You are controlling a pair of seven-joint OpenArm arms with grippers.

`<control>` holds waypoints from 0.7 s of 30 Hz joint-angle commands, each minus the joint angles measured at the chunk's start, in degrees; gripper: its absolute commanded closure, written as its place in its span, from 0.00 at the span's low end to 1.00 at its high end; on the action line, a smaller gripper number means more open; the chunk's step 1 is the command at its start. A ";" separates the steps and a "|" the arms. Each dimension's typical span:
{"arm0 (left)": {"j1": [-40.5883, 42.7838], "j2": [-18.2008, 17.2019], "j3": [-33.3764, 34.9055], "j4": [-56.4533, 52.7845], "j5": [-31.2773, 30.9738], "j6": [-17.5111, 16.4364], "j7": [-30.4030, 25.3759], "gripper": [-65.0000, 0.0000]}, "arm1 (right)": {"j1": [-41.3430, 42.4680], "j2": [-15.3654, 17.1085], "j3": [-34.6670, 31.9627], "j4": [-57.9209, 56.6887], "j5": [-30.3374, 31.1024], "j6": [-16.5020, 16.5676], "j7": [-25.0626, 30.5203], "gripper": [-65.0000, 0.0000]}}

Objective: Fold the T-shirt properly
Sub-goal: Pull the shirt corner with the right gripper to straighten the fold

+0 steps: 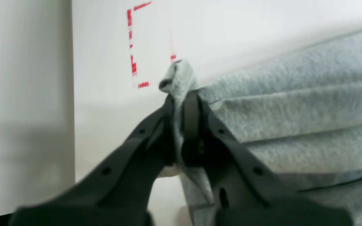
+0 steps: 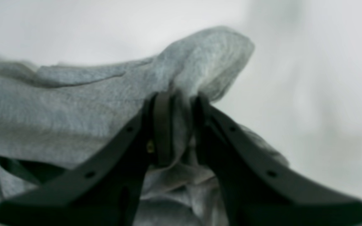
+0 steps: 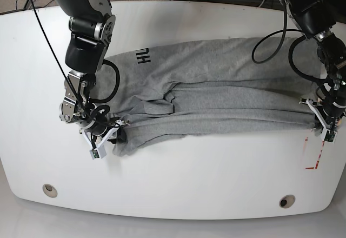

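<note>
The T-shirt (image 3: 216,92) is spread across the white table (image 3: 178,189), stretched between both claws. One end's fabric is pinched tight by the left gripper (image 1: 181,103), at the base view's right. At the other end, a bunched corner sits between the slightly parted fingers of the right gripper (image 2: 177,103); a firm hold cannot be told. Red tape marks (image 3: 316,151) are seen just beside the left gripper. The long axis runs side to side, lettering "HU" toward the right gripper.
</note>
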 commanded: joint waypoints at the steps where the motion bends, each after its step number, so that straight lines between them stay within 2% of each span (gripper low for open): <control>1: -1.24 -1.15 -0.20 1.09 -0.29 0.38 -1.07 1.00 | 3.09 1.52 0.07 -3.62 1.63 0.30 4.54 0.69; 6: -1.15 -1.15 -0.11 1.00 -0.29 0.38 -1.07 1.00 | 5.12 2.75 0.07 -8.89 1.63 0.30 9.99 0.35; 8: -1.06 -1.15 -0.11 1.00 -0.29 0.38 -1.07 1.00 | 5.91 2.84 -0.11 -10.48 1.63 0.30 11.92 0.24; 10: -1.06 -1.15 -0.11 1.00 -0.29 0.38 -1.07 1.00 | 6.96 2.93 -0.20 -11.80 1.46 0.30 13.42 0.17; 12: -1.06 -1.15 -0.11 1.00 -0.29 0.38 -1.07 1.00 | 7.93 3.01 -0.20 -13.11 1.19 0.30 14.30 0.13; 21: -0.97 -1.15 -0.11 1.00 -0.29 0.38 -1.07 1.00 | 12.68 3.98 -0.55 -19.97 1.02 0.30 18.25 0.13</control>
